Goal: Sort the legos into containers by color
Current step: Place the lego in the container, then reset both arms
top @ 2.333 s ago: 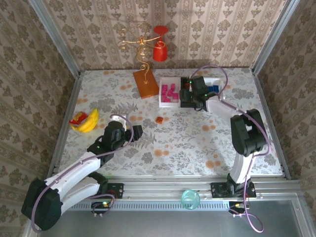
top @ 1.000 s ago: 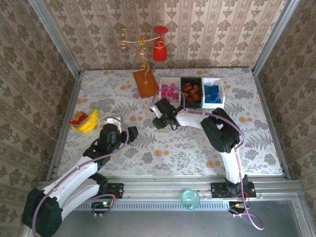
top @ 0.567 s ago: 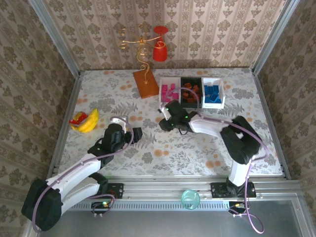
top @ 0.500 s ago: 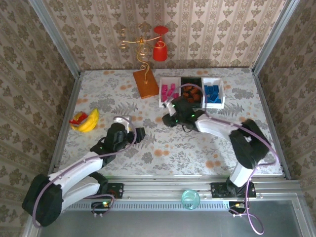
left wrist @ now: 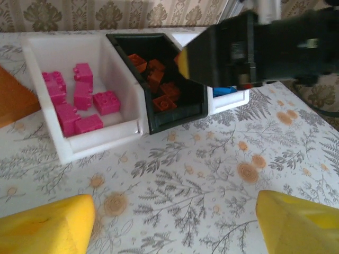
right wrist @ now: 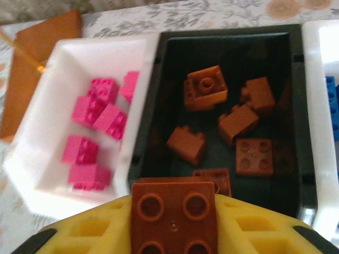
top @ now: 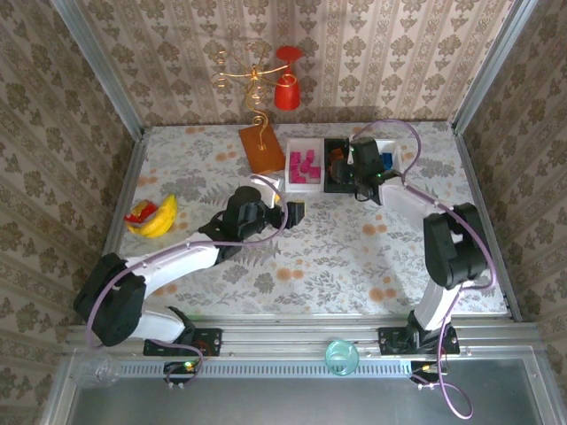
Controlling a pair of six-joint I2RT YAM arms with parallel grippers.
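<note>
From above, the left gripper [top: 292, 212] is hanging over the flowered table [top: 337, 257], near the white bin [top: 303, 186] of pink pieces, while the right gripper [top: 345, 170] is hovering at the black bin [top: 330, 184]. In the left wrist view, its yellow fingers [left wrist: 45, 230] are standing wide apart with nothing between them, facing the bins. In the right wrist view, the jaws are pinching an orange-brown lego [right wrist: 174, 217] above the black bin, where other orange-brown legos [right wrist: 205, 87] are lying. Pink legos [right wrist: 98, 108] are sitting in the white bin alongside.
</note>
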